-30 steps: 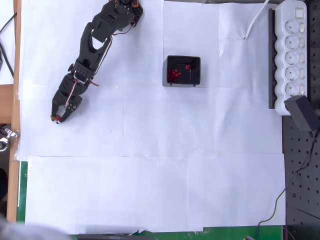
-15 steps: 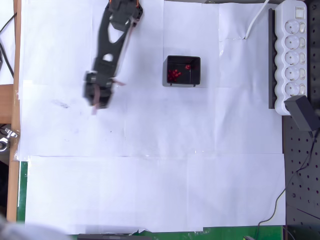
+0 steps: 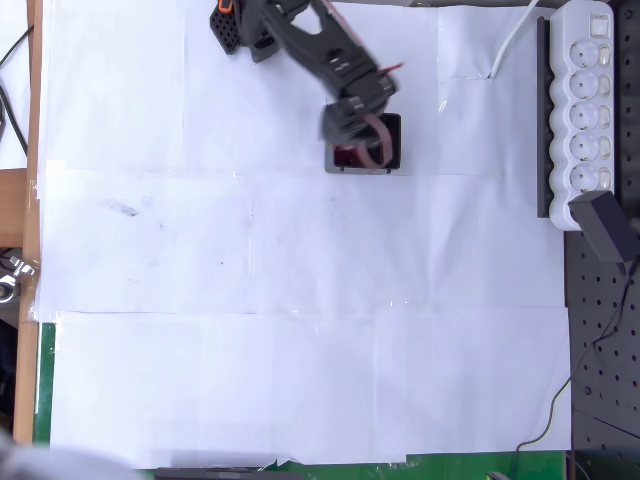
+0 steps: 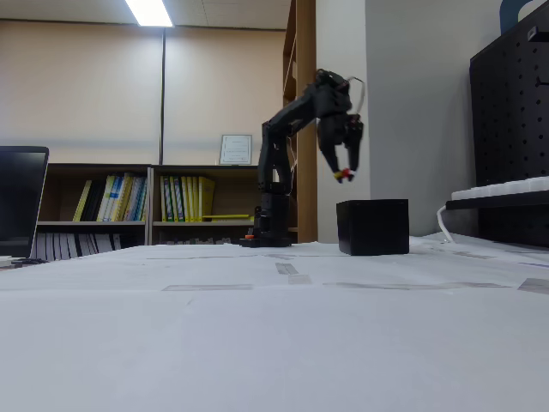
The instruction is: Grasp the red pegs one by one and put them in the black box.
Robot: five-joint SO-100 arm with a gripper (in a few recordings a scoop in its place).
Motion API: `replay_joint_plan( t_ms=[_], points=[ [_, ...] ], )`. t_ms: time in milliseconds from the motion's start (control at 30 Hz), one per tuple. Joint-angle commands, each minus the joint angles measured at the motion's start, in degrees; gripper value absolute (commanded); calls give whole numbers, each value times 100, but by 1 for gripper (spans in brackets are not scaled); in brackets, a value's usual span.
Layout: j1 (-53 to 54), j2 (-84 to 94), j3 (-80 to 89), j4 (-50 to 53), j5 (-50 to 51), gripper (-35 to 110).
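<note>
Jaws are pinching 1 red peg [image 4: 343,175], nearly closed around it, hanging in the air above the black box [image 4: 372,227] in the fixed view. Overhead, the arm [image 3: 320,50] is reaching from the upper left and blurring over the black box [image 3: 391,150], hiding most of its inside; a few red pegs [image 3: 347,153] are showing at its left edge. Further right, a white power strip [image 3: 587,110] is lying along the bench [image 3: 300,330] edge.

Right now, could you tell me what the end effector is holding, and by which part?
A tiny dark-red peg, pinched at the end effector's fingertips above the small black open-topped box; which part is gripped cannot be told.
</note>
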Motion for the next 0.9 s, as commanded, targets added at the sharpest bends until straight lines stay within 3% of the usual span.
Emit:
replay_joint_plan(
  t_ms=[0,367,633,867],
  points=[
    [-422,185,-70,-571,-413,0],
    [-70,360,-1283,-1811,-422,8],
    [246,-492,-1125,-1415,-211,18],
    [1072,-2399,-79,-176,334,18]
  ],
)
